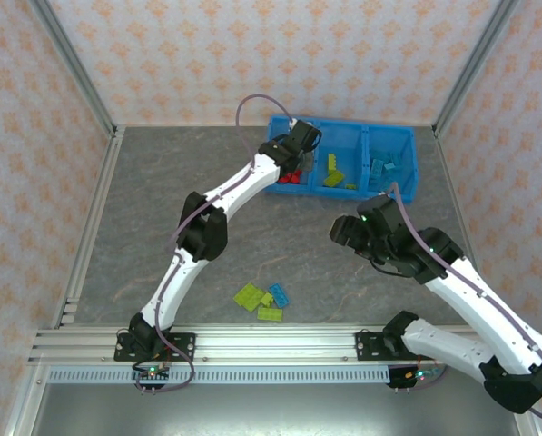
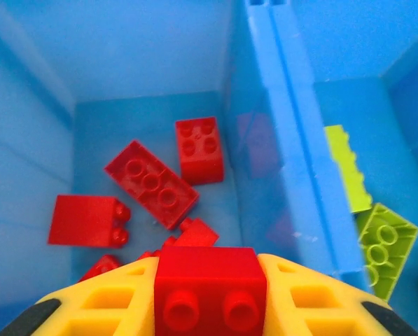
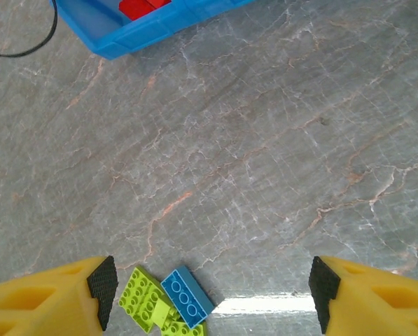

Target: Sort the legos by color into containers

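Left gripper (image 2: 210, 302) pinches a red brick (image 2: 209, 269) over the bin (image 2: 279, 105); right gripper (image 3: 213, 288) gapes wide. Loose bricks (image 3: 186, 297) lie beneath it.

Both arms have white links (image 1: 239, 186), black joints (image 1: 202, 232), thin mauve cables (image 1: 252, 98) and yellow fingers (image 3: 377, 294) with black pads (image 3: 102, 283).

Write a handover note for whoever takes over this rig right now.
The left gripper is shut on a red brick above the bin, over its left compartment with the sorted red bricks.
The right gripper is open above the table.
Done: green bricks in the middle compartment, light blue bricks in the right.
Left: release the red brick; sort the loose lime bricks and blue brick.
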You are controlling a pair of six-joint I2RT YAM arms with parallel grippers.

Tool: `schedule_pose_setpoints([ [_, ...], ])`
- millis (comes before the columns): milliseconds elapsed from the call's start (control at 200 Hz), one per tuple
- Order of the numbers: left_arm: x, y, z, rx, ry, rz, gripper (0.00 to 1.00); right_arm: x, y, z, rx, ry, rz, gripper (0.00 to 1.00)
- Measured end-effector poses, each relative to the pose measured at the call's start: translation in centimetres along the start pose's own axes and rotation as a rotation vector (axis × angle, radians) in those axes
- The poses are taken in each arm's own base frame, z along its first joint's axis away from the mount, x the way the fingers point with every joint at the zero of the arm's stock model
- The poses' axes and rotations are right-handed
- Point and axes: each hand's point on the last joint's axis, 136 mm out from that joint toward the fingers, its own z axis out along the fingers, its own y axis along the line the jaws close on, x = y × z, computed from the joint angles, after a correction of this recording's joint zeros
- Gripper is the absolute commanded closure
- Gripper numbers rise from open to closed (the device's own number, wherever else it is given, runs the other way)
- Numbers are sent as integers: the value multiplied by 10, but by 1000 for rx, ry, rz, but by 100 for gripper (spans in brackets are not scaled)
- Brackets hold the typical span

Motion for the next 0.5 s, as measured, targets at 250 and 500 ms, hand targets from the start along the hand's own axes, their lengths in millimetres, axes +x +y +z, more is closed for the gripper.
schedule_pose_setpoints([
  [250, -5, -3, -16, 40, 5, -2, 50, -2, -2, -4, -5, -20, 16, 25],
  [500, -9, 12, -113, 129, -27, -25, 50, 2, 6, 13, 4, 29, -25, 25],
])
